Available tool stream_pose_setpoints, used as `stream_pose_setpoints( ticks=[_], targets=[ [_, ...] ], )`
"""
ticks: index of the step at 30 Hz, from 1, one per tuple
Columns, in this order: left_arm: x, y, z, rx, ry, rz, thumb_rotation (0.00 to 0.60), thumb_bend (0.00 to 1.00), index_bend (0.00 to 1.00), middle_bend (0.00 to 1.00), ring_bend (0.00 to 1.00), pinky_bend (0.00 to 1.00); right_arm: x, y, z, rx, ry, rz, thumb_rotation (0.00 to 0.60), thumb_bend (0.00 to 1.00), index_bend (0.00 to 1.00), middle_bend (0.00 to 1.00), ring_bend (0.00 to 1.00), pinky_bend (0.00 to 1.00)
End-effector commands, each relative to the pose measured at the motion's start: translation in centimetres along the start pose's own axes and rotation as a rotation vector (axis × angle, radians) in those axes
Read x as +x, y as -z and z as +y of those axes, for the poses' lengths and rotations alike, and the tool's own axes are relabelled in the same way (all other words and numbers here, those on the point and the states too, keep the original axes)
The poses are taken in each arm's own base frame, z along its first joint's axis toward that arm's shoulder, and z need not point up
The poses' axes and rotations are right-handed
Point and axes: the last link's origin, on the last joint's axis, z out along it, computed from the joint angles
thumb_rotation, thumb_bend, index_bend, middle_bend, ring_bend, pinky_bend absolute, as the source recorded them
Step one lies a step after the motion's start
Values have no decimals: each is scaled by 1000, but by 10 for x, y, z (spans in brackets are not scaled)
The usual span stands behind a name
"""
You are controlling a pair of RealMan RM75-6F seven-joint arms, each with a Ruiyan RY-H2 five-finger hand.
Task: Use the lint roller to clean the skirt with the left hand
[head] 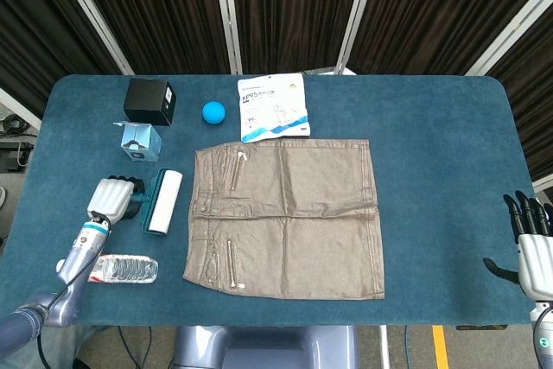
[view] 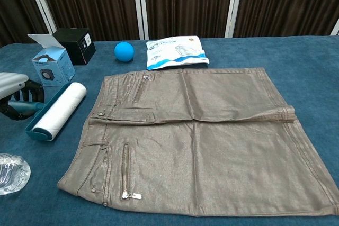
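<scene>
Lint roller [head: 161,202] pickup is the step in hand: the roller lies on the desk [head: 432,127] at the left, just beside the skirt's [head: 289,218] left edge, its white roll pointing far and slightly right. The left hand [head: 111,199] is set at the roller's teal handle, fingers curled about it; whether the handle is already firmly held cannot be told, since the hand is cut off at the frame edge in the chest view. A secure hold is judged to be needed next, followed by a lift and a carry rightward onto the skirt, which is spread flat mid-desk. The right hand [head: 531,239] is kept at the near right, well apart, fingers spread, holding nothing.

A plastic bottle [head: 121,268] lies under the left forearm, sticking out to its right, and could be nudged. Farther off stand a blue box [head: 139,141], a black box [head: 149,101], a blue ball [head: 212,111] and a white packet [head: 274,107]; none blocks the path.
</scene>
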Motion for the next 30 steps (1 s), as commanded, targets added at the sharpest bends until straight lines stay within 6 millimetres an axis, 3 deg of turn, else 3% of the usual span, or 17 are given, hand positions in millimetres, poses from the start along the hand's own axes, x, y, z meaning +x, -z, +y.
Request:
stream_pose_setpoints(
  ticks=[1, 5, 12, 17, 21, 30],
  targets=[
    [11, 4, 2, -31, -13, 35, 600, 751, 605, 437, 434, 477, 1, 0, 0, 0, -5, 0, 600, 0, 0, 0, 0, 0],
    [34, 10, 6, -83, -88, 87, 600, 829, 624, 449, 451, 479, 1, 0, 0, -2, -15, -3, 600, 0, 0, 0, 0, 0],
    [82, 8, 31, -151, -156, 125, 600, 835, 626, 450, 451, 479, -1, -2, 0, -17, -22, -13, 600, 0, 0, 0, 0, 0],
    [125, -1, 67, -245, -295, 114, 600, 836, 626, 450, 451, 480, -2, -7, 3, -41, -27, -27, 600, 0, 0, 0, 0, 0],
    [131, -5, 80, -251, -356, 64, 600, 836, 627, 451, 451, 484, -4, -9, 4, -57, -26, -35, 600, 0, 0, 0, 0, 0],
    [113, -20, 99, -236, -422, -51, 600, 848, 631, 456, 452, 491, -7, -15, 12, -103, -27, -55, 600, 0, 0, 0, 0, 0]
  ],
)
